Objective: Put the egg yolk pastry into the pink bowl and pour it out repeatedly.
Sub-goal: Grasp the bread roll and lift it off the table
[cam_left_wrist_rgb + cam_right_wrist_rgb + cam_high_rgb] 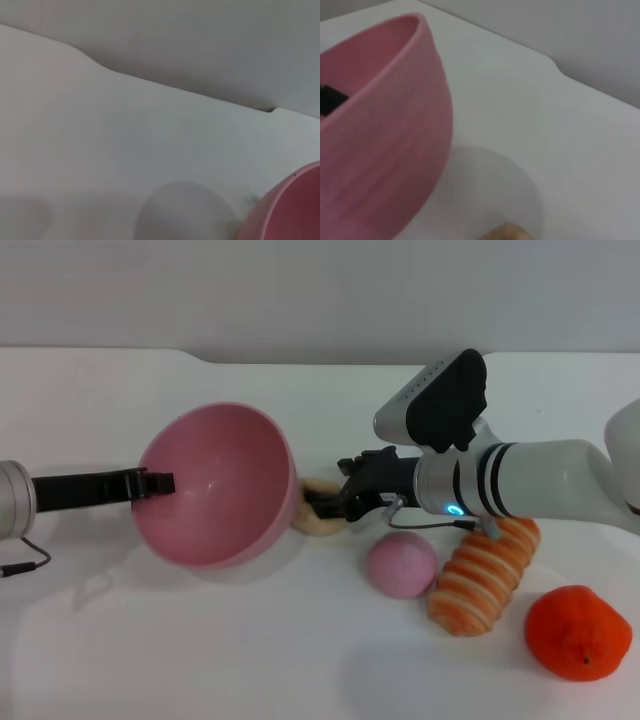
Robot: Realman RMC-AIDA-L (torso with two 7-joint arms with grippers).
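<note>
The pink bowl (215, 490) hangs tipped on its side above the white table, its empty inside facing me. My left gripper (160, 483) is shut on its left rim. The egg yolk pastry (318, 523) lies on the table just right of the bowl, partly hidden by the bowl's wall and by my right gripper (322, 503), which sits right at it. The bowl's edge (290, 210) shows in the left wrist view. In the right wrist view the bowl's outer wall (380, 125) looms close, with a sliver of the pastry (507, 232) beside it.
A smooth pink ball (402, 565), a long orange-and-cream striped bread (485, 575) and an orange fruit (578, 632) lie under and right of my right arm. The table's back edge (300, 362) meets a grey wall.
</note>
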